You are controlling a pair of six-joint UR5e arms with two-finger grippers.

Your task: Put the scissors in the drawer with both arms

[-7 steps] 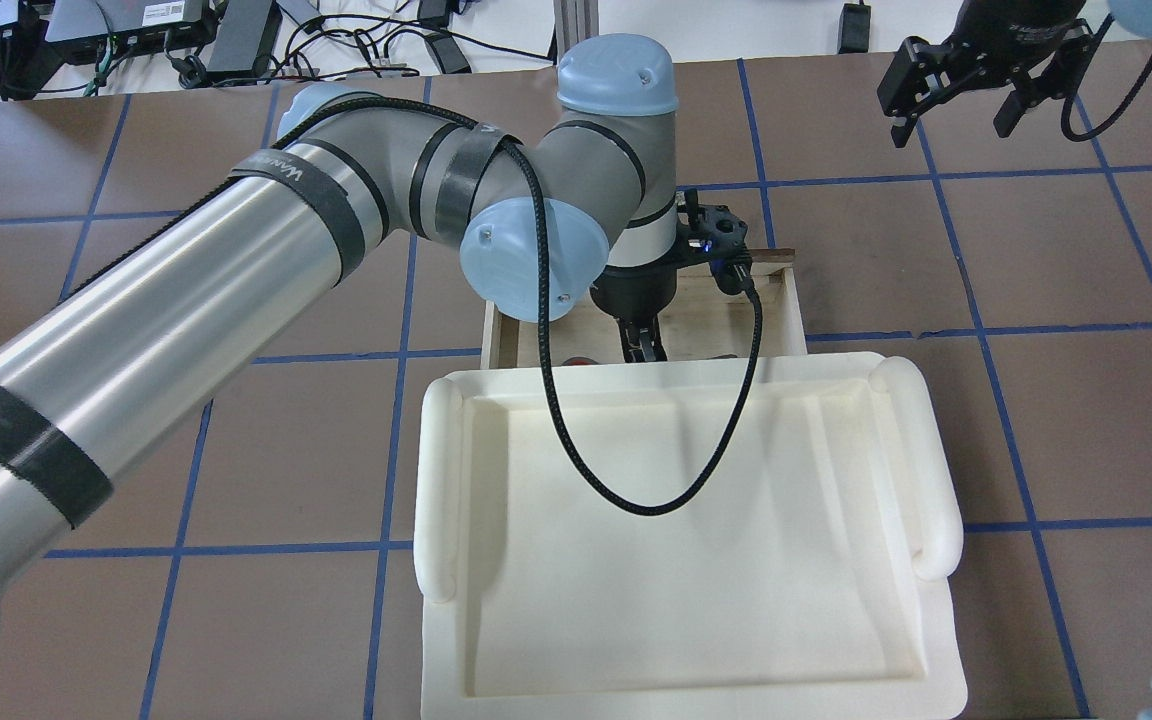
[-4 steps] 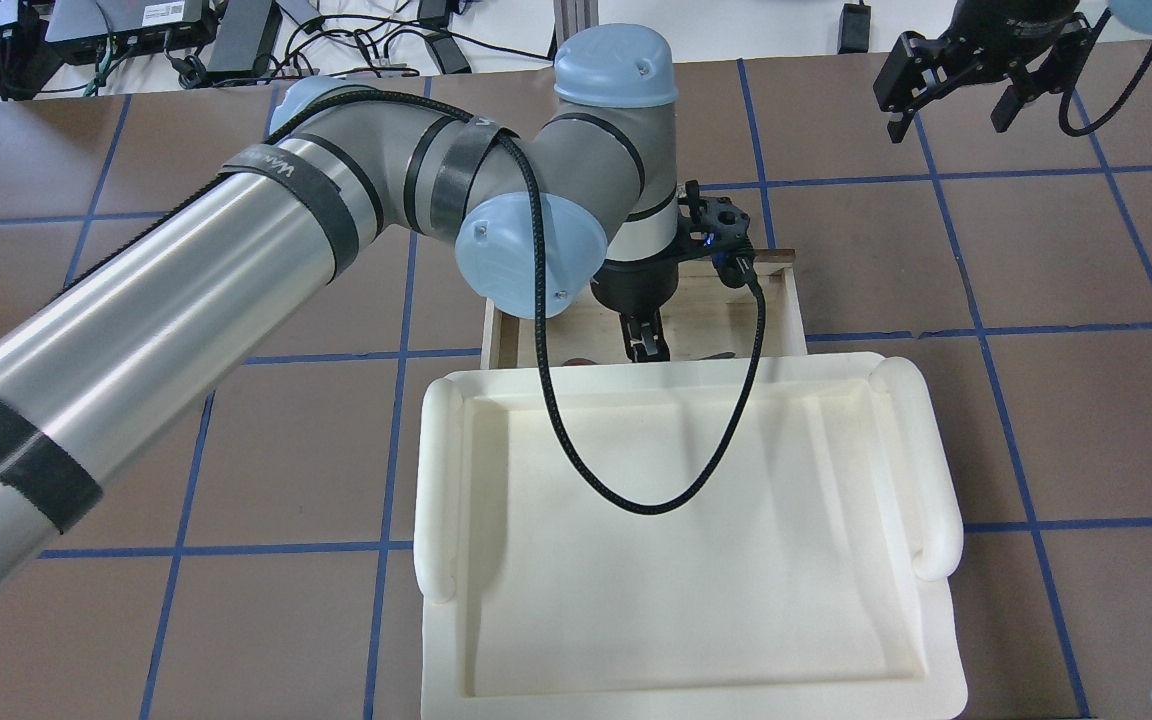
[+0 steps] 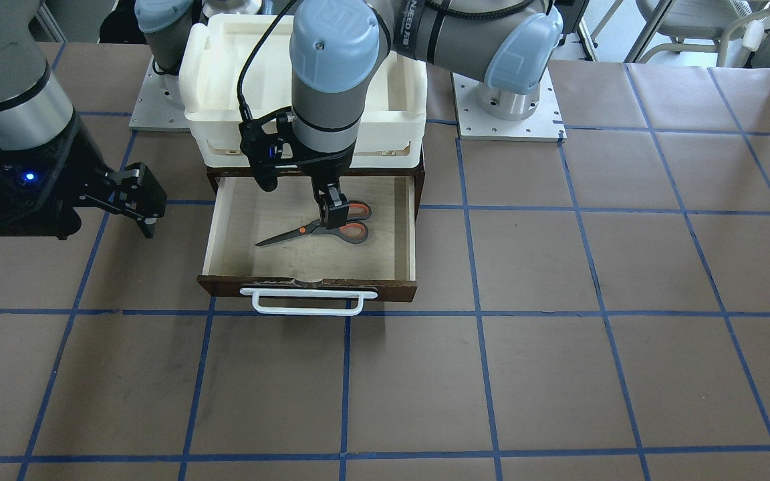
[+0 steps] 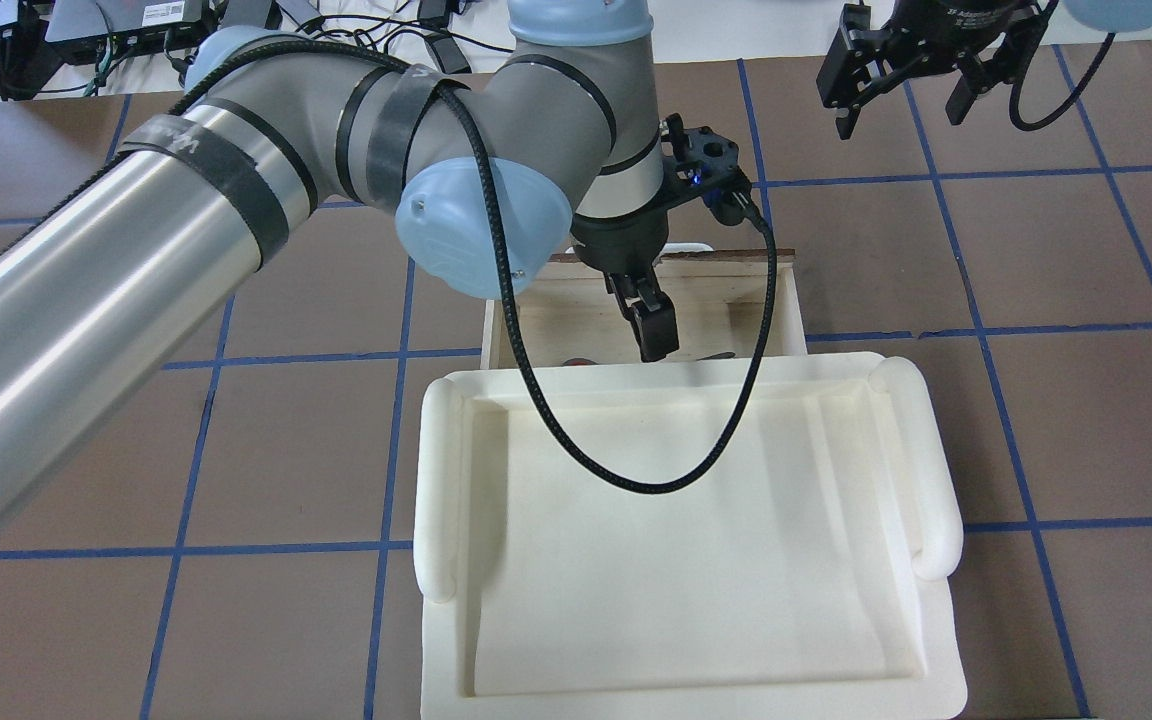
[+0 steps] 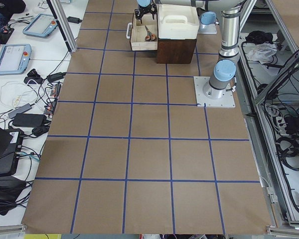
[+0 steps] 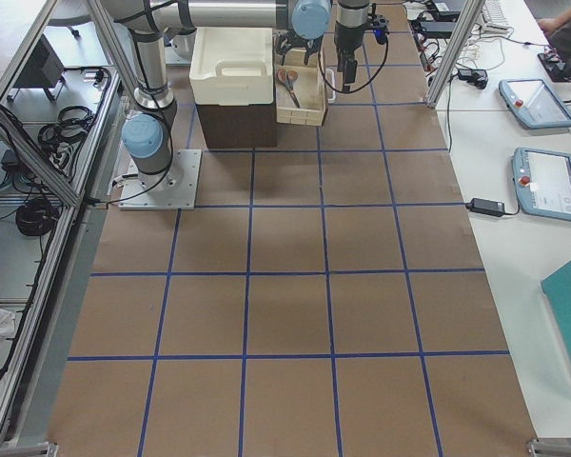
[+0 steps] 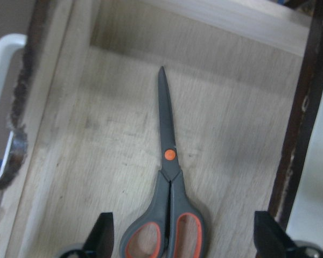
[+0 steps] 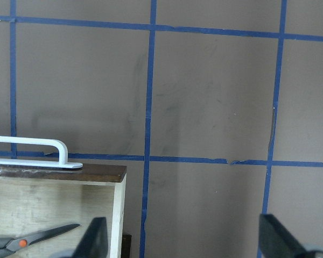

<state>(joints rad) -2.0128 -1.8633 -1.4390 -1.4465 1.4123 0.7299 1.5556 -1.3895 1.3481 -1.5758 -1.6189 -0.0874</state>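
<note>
The scissors, grey with orange-lined loops and an orange pivot, lie flat on the pale floor of the open dark brown drawer. My left gripper hangs just above their handles. In the left wrist view the left gripper is open and empty, its fingers wide apart on either side of the scissors. My right gripper is open and empty, hovering above the table beyond the drawer's right front corner. The right wrist view shows the scissors' blades and the white bar handle.
A large white plastic tray sits on top of the brown cabinet behind the drawer and hides part of the drawer from overhead. Brown paper with blue tape lines covers the table. Cables and devices lie past the far edge.
My left arm has risen out of the drawer, so its gripper is higher; the scissors stay lying in the drawer. My right gripper has shifted a little to the left.
</note>
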